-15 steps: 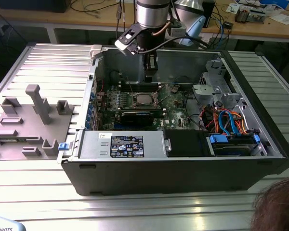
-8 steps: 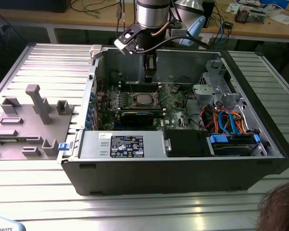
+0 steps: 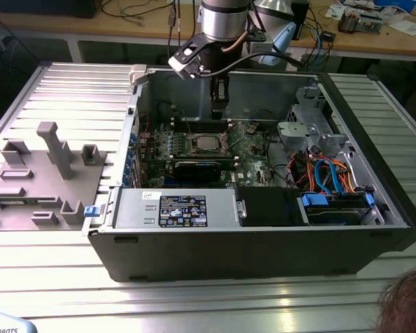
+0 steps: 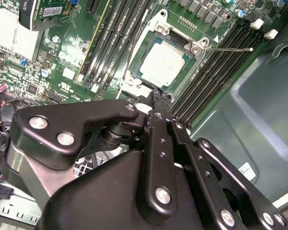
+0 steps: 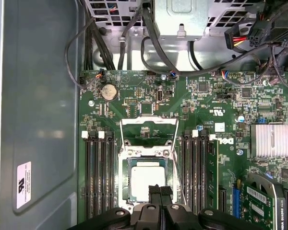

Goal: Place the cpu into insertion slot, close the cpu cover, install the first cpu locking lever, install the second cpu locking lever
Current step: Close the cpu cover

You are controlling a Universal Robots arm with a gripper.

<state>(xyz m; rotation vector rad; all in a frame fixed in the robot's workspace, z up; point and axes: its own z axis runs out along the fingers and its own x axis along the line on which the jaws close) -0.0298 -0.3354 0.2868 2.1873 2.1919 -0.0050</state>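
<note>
Your gripper (image 5: 159, 190), fingers together and empty, hovers by the seated cpu (image 5: 145, 176); lower the open cpu cover (image 5: 149, 125) squarely.

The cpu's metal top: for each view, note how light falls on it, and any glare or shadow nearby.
Second wrist view: the cpu glares almost white. First wrist view: it is evenly pale, and the grey side panel carries soft reflections. Exterior view: the ribbed table shines brightly nearest the camera, while the computer case is darker inside.
</note>
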